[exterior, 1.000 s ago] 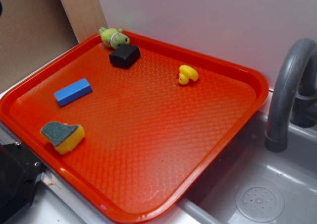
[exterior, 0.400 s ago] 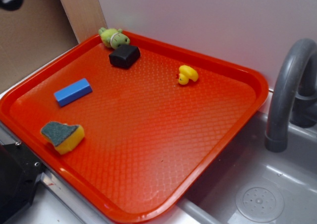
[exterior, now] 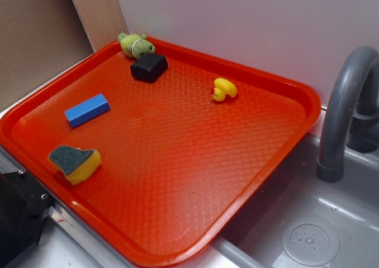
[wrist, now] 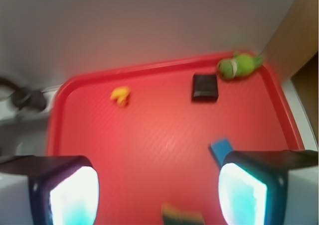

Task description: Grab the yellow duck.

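Tray: red plastic tray beside a grey sink, from my feed.
Gripper: my gripper hangs high, fingers spread wide, holding nothing.
Near: sponge, blue block.
Duck: yellow duck sits alone toward the far rim.
Far: black block, green plush toy touching it.
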Action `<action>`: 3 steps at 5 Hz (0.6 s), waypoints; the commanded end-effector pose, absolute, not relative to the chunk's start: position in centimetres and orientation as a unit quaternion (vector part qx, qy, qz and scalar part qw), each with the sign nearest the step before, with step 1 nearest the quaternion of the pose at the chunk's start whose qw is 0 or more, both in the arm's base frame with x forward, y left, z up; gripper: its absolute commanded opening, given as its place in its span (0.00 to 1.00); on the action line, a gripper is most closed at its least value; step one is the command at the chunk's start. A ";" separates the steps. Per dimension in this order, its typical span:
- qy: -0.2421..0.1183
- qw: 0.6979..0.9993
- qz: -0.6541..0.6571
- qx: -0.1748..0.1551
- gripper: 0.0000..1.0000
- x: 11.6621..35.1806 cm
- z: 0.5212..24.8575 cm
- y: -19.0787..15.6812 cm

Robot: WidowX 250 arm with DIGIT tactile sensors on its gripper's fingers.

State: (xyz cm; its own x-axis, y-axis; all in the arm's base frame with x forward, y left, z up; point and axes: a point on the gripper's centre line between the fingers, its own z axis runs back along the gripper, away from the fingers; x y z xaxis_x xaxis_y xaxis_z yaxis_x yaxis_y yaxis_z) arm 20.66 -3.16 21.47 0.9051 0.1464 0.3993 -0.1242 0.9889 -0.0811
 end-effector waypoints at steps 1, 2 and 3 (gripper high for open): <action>-0.252 0.967 0.025 -0.020 1.00 25.3 19.1 -6.2; -0.255 0.967 0.008 0.007 1.00 26.8 17.2 -7.4; -0.254 0.967 0.007 -0.001 1.00 28.2 15.5 -7.5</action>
